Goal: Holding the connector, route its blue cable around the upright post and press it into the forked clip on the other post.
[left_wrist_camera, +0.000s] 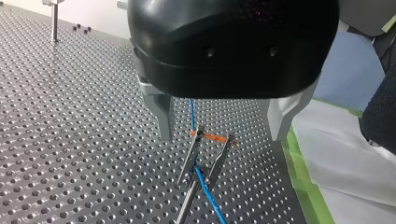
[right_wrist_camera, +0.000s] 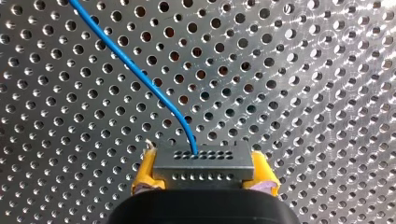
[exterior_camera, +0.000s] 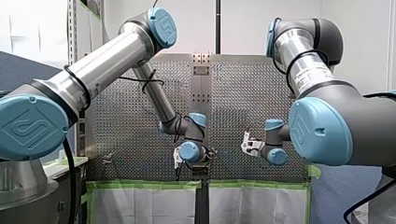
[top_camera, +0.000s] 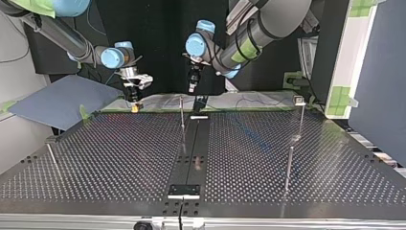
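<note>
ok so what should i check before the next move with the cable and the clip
1. Grip: ok. The yellow pads of my right gripper clamp the connector from both sides.
2. No kink: ok. The blue cable leaves the connector in a smooth curve.
3. Finger placement: ok. My left gripper is open, with a finger on either side of the forked clip.
4. Seating: cannot tell. The cable runs between the prongs, but whether it is pressed home does not show.
5. Route between the grippers: cannot tell. Neither wide view shows the cable's path.
</note>
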{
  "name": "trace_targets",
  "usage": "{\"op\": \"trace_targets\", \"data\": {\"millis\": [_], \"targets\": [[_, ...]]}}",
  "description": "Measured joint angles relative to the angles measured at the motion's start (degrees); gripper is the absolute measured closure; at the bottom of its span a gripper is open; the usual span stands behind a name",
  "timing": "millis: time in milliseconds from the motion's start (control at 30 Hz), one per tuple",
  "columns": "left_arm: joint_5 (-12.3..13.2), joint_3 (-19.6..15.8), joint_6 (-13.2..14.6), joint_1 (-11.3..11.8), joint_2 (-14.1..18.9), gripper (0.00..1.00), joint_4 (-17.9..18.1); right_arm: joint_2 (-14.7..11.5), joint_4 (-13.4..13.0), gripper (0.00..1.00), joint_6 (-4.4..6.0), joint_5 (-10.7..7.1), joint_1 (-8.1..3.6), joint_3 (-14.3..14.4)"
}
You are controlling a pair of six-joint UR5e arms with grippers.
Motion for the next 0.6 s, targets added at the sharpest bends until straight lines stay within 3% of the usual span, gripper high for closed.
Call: {"op": "trace_targets", "data": {"millis": [300,600], "targets": [[-0.04,0.00,-0.51,0.00,0.03,0.00,-0.45,-0.01,0.14,1.00,-0.06,0.00,0.00,0.01],[0.87,-0.47,1.59,-0.79,0.20,0.00,-5.14,0.00,0.26,1.00,-0.05,0.00,0.00,-0.01]]}}
